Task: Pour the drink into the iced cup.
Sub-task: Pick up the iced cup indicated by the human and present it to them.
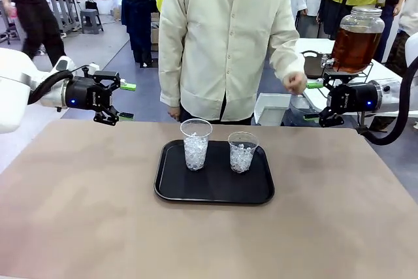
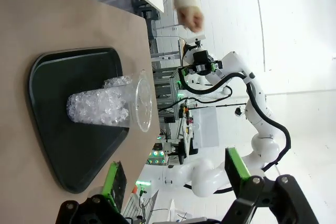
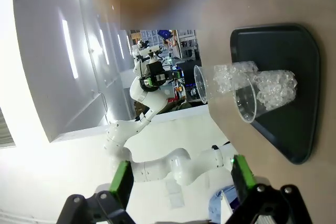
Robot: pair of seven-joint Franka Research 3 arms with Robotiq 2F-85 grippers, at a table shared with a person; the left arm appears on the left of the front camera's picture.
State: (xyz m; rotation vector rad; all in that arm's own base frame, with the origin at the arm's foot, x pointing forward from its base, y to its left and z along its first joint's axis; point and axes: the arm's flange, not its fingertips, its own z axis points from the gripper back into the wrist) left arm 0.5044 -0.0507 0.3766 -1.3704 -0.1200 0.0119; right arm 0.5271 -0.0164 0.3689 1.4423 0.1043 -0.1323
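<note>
Here, the amber-brown drink (image 1: 354, 47) sits in a large glass dispenser jar (image 1: 358, 23) beyond the far right of the black rectangular tray (image 1: 176, 191), just behind the spread, empty right gripper (image 1: 313, 100). The left gripper (image 1: 127, 101), also spread and empty, hovers left of the tray, which bears two clear ice-filled plastic cups (image 1: 196, 148).

A flat, matte brown tabletop (image 1: 78, 213) took up the lower half of the front frame. Just above its centre lay a black rectangular plastic tray (image 1: 215, 189) with rounded corners and a raised rim. At the top centre, behind the table's far edge, stood a person in a cream button-up shirt (image 1: 222, 44). A white open-topped box (image 1: 271, 108) sat to the right of that person, and a white table (image 1: 390, 71) farther right. A figure in black clothes (image 1: 32, 11) and a grey stool (image 1: 91, 19) occupied the upper left corner.
</note>
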